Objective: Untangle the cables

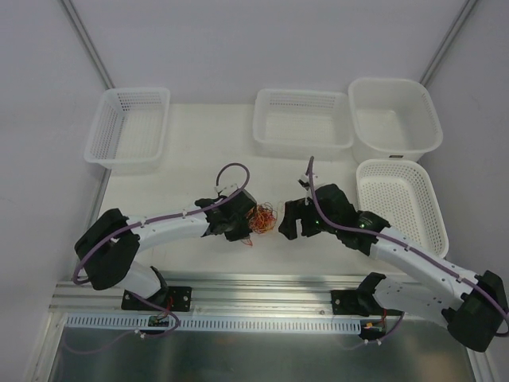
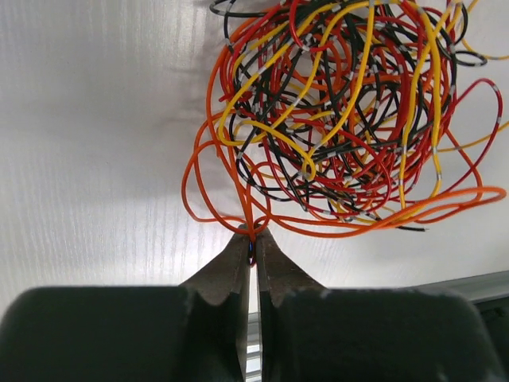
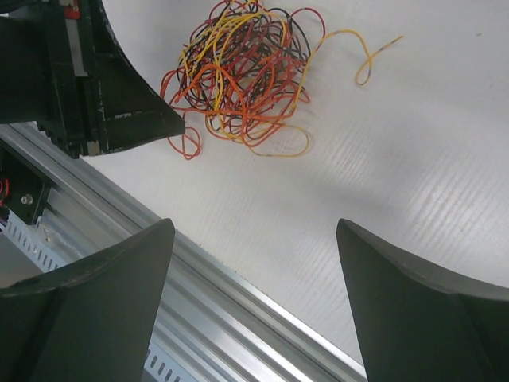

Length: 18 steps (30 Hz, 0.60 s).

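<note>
Top external view shows the cables (image 1: 263, 218) as a roundish clump on the white ribbed table (image 1: 159, 191), between the two grippers, with no clear long axis. In the right wrist view one yellow strand (image 3: 370, 56) trails away from the clump. The wires are thin, glossy, curly loops of red, orange, yellow and black. The left gripper (image 2: 253, 237) has its jaws pressed together, pinching orange loops at the clump's edge. The right gripper (image 3: 254, 231) stands spread wide beside the clump, gripping nothing. White mesh baskets (image 1: 127, 127) and a solid tub (image 1: 394, 115) sit along the far side.
</note>
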### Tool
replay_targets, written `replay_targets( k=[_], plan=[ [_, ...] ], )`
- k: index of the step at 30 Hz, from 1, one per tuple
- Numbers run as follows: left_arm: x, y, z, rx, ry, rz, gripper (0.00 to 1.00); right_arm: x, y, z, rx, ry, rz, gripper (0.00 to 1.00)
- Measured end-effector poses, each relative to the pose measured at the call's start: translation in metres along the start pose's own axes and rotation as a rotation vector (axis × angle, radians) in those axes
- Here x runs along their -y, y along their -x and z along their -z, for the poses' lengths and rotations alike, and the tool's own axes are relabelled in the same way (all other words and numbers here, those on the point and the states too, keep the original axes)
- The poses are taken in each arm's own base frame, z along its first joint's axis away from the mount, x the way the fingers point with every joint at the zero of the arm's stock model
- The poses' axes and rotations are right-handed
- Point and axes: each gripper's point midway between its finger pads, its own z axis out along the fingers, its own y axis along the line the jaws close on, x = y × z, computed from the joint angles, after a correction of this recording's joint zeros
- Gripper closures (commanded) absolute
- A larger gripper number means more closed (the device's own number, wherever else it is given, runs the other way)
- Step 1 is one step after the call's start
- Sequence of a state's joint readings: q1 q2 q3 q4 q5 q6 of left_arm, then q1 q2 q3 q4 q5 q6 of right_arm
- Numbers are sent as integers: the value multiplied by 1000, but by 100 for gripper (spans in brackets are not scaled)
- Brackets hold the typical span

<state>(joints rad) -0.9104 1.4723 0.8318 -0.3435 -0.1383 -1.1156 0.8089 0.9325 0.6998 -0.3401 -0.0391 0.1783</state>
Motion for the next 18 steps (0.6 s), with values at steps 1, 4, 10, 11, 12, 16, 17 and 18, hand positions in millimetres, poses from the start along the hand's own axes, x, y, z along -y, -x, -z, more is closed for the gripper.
replay_targets(
  k=[1, 4, 10, 11, 12, 16, 17, 18],
  plan=[
    [0, 0, 1, 0, -2, -14, 100, 0, -1, -5, -16, -5, -1, 12],
    [3, 0, 8, -8, -34, -60, 100, -3, 5, -21, -49, -21, -5, 13],
    [6, 1, 37, 14, -143, -183, 100, -15, 32, -49, -54, -25, -22, 14],
    [4, 1, 41, 20, -156, -205, 100, -17, 36, -54, -53, -26, -23, 14],
    [3, 1, 44, 26, -167, -227, 100, -18, 40, -57, -52, -26, -25, 15],
    [-1, -1, 52, 30, -198, -292, 100, -26, 55, -77, -64, -34, -47, 15],
    [-2, -2, 52, 28, -201, -305, 100, -26, 56, -82, -70, -37, -54, 16],
    [-2, -3, 53, 26, -204, -316, 100, -26, 56, -89, -83, -44, -65, 16]
  ],
)
